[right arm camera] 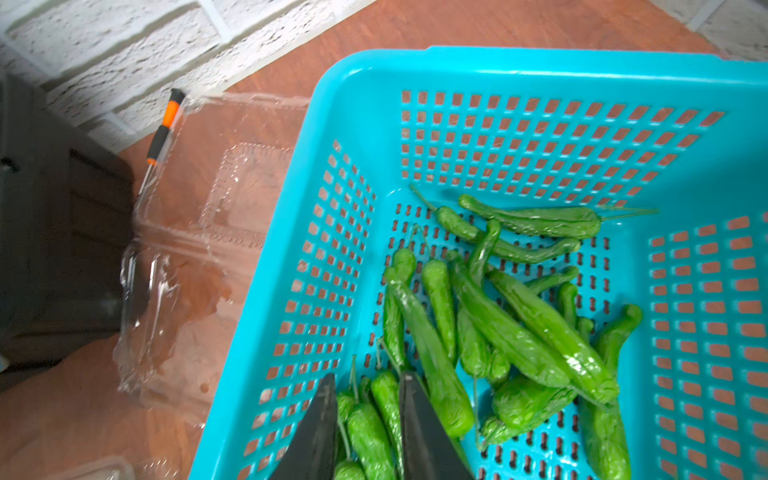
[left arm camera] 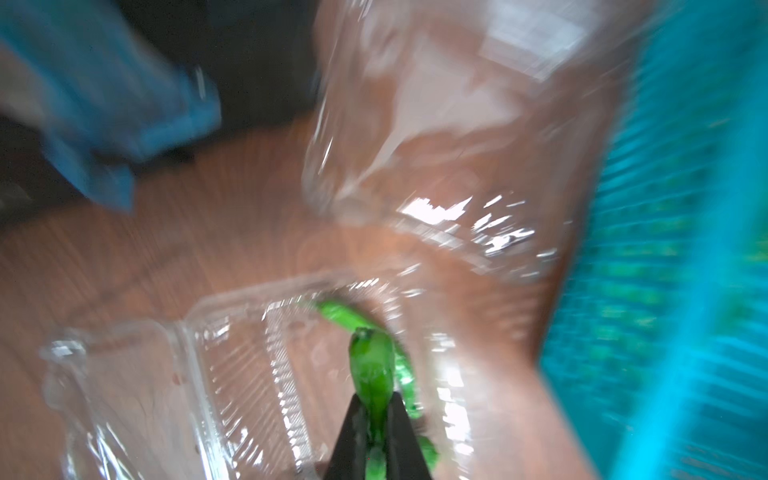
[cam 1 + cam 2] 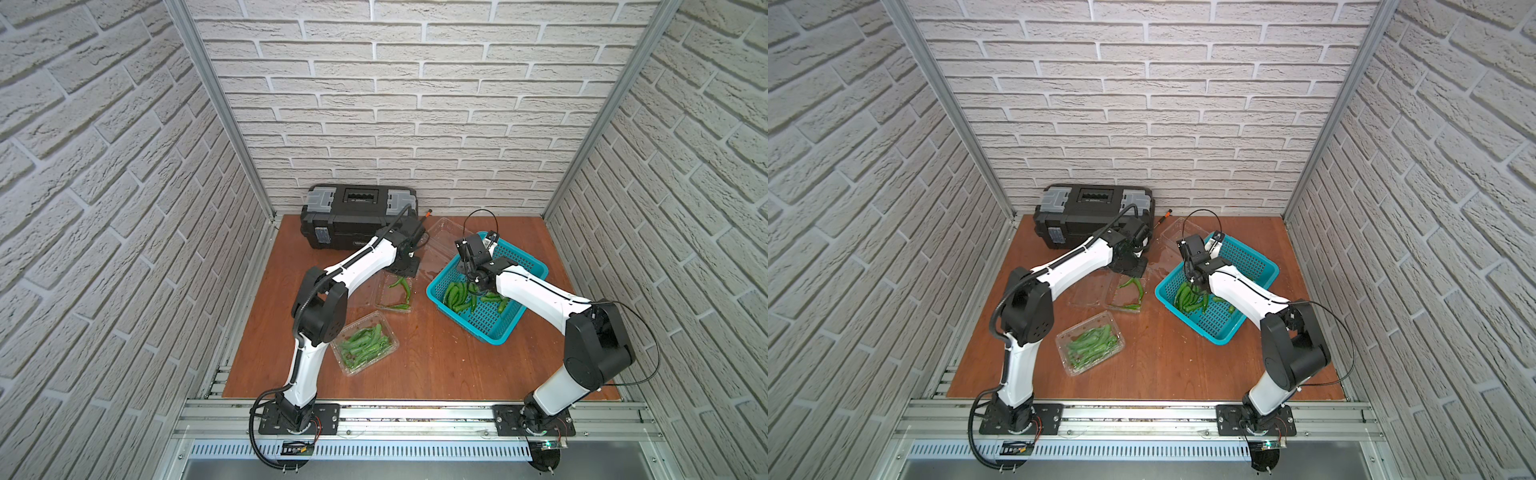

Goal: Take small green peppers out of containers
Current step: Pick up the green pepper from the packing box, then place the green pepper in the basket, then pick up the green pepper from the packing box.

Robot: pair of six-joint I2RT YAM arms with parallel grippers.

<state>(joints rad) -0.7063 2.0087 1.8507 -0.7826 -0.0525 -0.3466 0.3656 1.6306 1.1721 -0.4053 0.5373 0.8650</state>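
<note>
Far left at the back, a black toolbox [image 3: 357, 216] is sitting on the wooden table [image 3: 415, 374], up against the brick wall [image 3: 415, 124]. Nearer the front, the closed container [image 3: 365, 343] is lying lid-down, packed w/ small green peppers [image 3: 1090, 343].

Just behind it & a bit to the right, the middle container [image 3: 384, 297] is lying open w/ its lid flipped out flat. A few loose peppers [image 3: 401, 293] are resting in its tray in both top views. The left arm [image 3: 361, 262] is reaching over that tray. The left claw [image 2: 376, 401] is pressing together on one pepper [image 2: 372, 365], which is sticking out from between the black fingers [image 2: 349, 436] above the ribbed plastic. That wrist view is smearing badly, so finer detail isn't readable.

Next right, toward the back, the empty container [image 1: 216, 232] is lying open just beside the basket's corner. An orange-and-black screwdriver [image 1: 166, 124] is lying by the wall, right at the container's edge.

The teal basket [image 3: 496, 341] is sitting at an angle on the right half of the table, w/ a heap of peppers [image 1: 519, 332] lying in its bottom. The right claw [image 1: 368, 382] is hanging inside the basket, just over that heap. Its fingers [image 1: 419, 424] are standing a little apart w/ peppers showing in the gap — can't tell whether it's pinching any.
</note>
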